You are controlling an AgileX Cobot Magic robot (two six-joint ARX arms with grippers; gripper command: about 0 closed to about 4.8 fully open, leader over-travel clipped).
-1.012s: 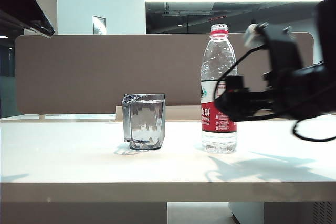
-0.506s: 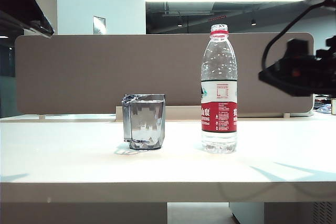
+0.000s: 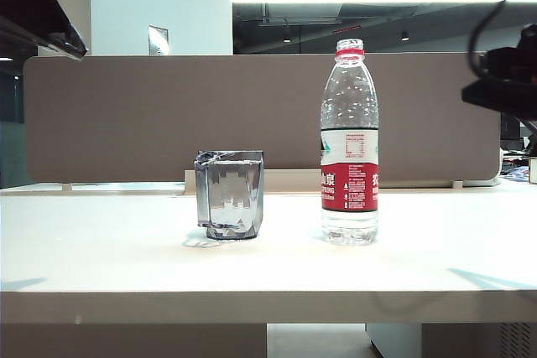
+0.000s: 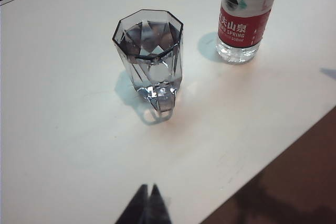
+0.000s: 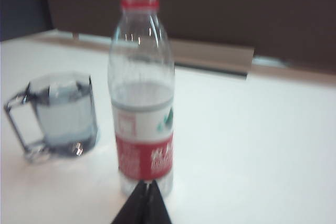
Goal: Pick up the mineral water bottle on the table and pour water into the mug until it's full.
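Note:
The mineral water bottle [image 3: 350, 148] stands upright and uncapped on the white table [image 3: 126, 257], with nothing holding it. To its left stands the smoky faceted mug [image 3: 231, 194], with clear water in it. My right gripper [image 5: 147, 183] is shut and empty. It hangs back from the bottle [image 5: 143, 103], with the mug [image 5: 60, 116] off to one side. In the exterior view only a dark part of the right arm [image 3: 503, 90] shows at the right edge, above the table. My left gripper [image 4: 147, 187] is shut and empty, over the table's front, short of the mug [image 4: 148, 56] and the bottle [image 4: 241, 19].
A brown partition panel [image 3: 168, 115] runs behind the table. The table's front edge [image 3: 252, 303] is thick and faces the camera. A dark slanted shape [image 3: 38, 6] hangs at the top left.
The right arm has pulled away from the bottle, up and to the right, and its jaws have gone from wide open to shut. Bottle and mug have stayed in place.

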